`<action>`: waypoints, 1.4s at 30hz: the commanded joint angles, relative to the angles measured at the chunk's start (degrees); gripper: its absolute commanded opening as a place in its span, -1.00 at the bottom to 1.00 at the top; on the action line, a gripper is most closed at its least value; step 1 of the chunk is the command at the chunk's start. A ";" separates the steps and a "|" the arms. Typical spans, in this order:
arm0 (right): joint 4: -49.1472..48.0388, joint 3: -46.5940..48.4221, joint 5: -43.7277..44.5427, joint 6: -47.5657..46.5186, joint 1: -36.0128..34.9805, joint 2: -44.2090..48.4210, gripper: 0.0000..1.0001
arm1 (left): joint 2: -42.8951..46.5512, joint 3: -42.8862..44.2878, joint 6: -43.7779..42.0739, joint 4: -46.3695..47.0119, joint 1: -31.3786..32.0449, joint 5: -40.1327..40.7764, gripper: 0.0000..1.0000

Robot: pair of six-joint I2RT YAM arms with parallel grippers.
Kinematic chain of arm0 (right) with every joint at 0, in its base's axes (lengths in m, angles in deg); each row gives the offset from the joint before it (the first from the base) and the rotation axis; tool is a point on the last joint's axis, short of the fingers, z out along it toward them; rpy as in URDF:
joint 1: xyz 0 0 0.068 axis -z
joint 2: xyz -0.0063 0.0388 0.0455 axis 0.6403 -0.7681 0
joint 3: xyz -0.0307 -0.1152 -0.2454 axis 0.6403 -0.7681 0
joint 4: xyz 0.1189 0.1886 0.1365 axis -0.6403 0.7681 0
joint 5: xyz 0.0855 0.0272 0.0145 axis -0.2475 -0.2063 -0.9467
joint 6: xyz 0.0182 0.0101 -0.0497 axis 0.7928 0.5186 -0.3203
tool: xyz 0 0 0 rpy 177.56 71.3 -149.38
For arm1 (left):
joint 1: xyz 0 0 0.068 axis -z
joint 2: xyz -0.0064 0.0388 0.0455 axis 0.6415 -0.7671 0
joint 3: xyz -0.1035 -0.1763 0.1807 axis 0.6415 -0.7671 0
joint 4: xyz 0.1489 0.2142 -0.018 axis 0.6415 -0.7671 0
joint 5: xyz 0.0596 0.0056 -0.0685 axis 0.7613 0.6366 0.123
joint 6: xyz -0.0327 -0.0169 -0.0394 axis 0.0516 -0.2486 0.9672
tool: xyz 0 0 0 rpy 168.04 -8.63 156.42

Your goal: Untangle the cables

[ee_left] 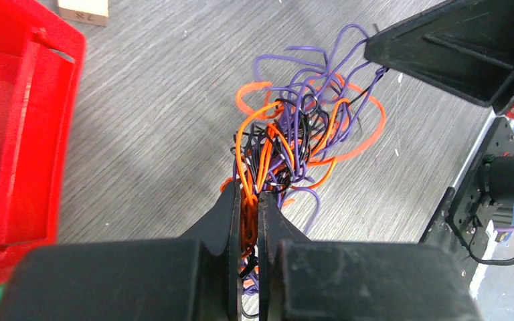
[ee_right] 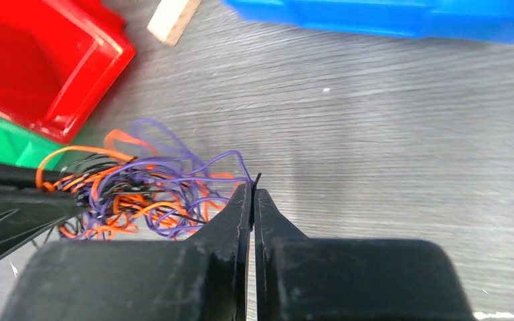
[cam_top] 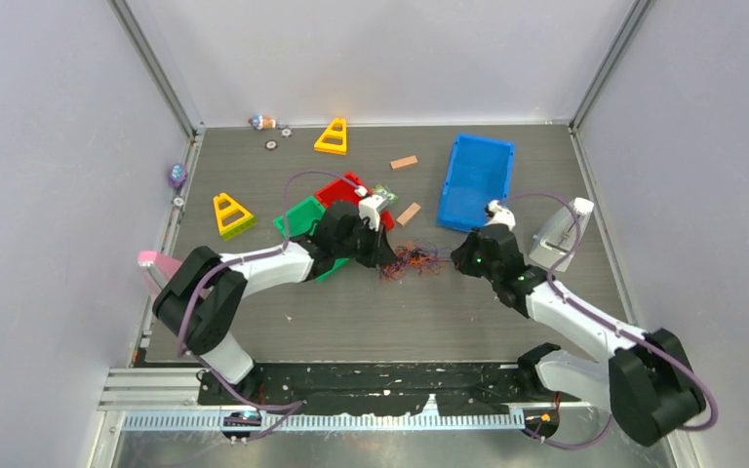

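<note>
The cables [cam_top: 412, 261] hang in one tangled clump of thin orange, purple and black wires above the grey table, between my two grippers. My left gripper [cam_top: 387, 255] holds the clump's left side. In the left wrist view it [ee_left: 249, 194] is shut on a bundle of mostly orange cables [ee_left: 294, 134]. My right gripper [cam_top: 453, 261] is at the clump's right edge. In the right wrist view it [ee_right: 252, 190] is shut, with a thin dark wire end pinched at its tips, and the cables [ee_right: 140, 187] spread to its left. The clump is held up off the table.
A red bin [cam_top: 346, 190] and a green bin [cam_top: 300, 216] sit just behind my left arm. A blue bin [cam_top: 478, 180] stands at the back right, with a white object [cam_top: 561, 234] beside it. Two yellow triangular pieces [cam_top: 232, 214] [cam_top: 333, 136] and two wooden blocks [cam_top: 404, 163] [cam_top: 409, 214] lie further back.
</note>
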State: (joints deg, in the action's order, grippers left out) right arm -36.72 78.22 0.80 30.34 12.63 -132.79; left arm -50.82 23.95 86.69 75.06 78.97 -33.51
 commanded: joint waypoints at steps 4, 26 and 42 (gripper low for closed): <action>7.15 -5.96 14.63 5.42 8.23 10.82 -0.90 | 6.28 -5.16 0.42 0.55 -3.44 8.25 -1.00; 3.54 8.11 -6.05 -6.65 -3.87 -1.82 0.67 | 4.70 -3.49 -1.55 1.80 -2.32 1.67 -1.00; -3.46 0.31 -5.31 1.94 2.79 -1.16 0.80 | 3.92 -2.33 -1.77 -0.33 -1.80 2.16 -1.00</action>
State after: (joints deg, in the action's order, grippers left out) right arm -32.22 83.81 -0.34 28.22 11.39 -143.10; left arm -46.38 19.16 85.70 74.47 76.98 -31.08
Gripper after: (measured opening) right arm 0.876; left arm 0.037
